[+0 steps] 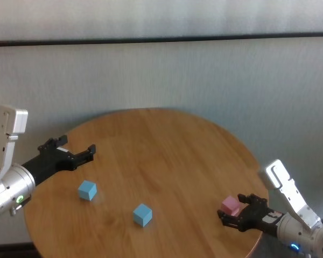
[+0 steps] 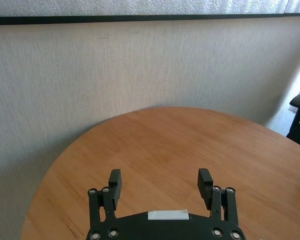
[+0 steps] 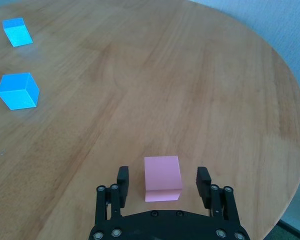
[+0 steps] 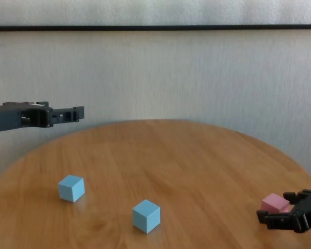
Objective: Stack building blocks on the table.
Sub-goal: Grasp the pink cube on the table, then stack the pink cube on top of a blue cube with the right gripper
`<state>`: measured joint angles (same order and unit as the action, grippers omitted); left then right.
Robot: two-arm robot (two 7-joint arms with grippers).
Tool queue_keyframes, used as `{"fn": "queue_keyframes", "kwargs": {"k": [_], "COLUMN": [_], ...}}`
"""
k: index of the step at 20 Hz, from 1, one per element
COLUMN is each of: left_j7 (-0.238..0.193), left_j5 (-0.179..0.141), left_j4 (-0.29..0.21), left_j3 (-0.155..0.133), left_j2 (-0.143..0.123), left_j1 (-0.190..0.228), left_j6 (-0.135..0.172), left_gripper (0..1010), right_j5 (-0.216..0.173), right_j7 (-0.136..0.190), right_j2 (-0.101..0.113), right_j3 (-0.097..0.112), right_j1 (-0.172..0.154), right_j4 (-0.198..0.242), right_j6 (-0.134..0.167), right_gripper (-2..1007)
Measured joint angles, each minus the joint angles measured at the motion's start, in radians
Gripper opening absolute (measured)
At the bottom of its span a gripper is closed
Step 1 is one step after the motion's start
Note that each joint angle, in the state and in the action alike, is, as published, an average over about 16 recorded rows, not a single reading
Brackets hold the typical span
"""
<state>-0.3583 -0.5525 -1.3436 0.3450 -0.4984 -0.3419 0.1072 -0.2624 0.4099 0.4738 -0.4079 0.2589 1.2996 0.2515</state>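
The step in hand was judged to be the first pick: the small matte pink cube point(image 3: 162, 177) was bracketed by the right gripper point(image 3: 162, 182) near the right-hand near edge of the large round table with the warm brown wood-grain top point(image 1: 161, 150). In the right wrist view the pink cube was seen resting on the table between the spread fingers, with a visible gap on either side — no pinch had been made. The two light blue matte cubes were positioned well apart from it on the left half of the table: the farther light blue cube point(image 1: 87, 190) towards the left edge, and the nearer light blue cube point(image 1: 142, 214) closer to the centre and the near edge. None of the three blocks was touching another, so no stacking had been achieved. The left gripper point(image 2: 160, 185) was held above the table's left side, clear of the surface, with its fingers spread and nothing between them. The next move was judged to call for the right fingers to be pressed together squarely on the pink cube's opposite faces, followed by a lift and a carry towards one of the blue cubes — most plausibly the nearer one.
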Motion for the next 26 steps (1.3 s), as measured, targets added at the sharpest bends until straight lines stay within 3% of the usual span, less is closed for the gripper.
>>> {"fn": "queue_keyframes", "kwargs": {"k": [15,26], "left_j7": [0.0,0.0], "left_j5": [0.0,0.0], "left_j4": [0.0,0.0], "left_j3": [0.0,0.0], "left_j2": [0.0,0.0], "left_j1": [0.0,0.0], "left_j6": [0.0,0.0], "left_gripper": [999,999], "right_j5": [0.001,0.043], "right_j7": [0.0,0.004], "right_j2": [0.001,-0.028], "right_j3": [0.0,-0.019], "right_j1": [-0.002,0.007], "right_j4": [0.006,0.057], "right_j6": [-0.006,-0.029], "right_gripper": [439,367]}}
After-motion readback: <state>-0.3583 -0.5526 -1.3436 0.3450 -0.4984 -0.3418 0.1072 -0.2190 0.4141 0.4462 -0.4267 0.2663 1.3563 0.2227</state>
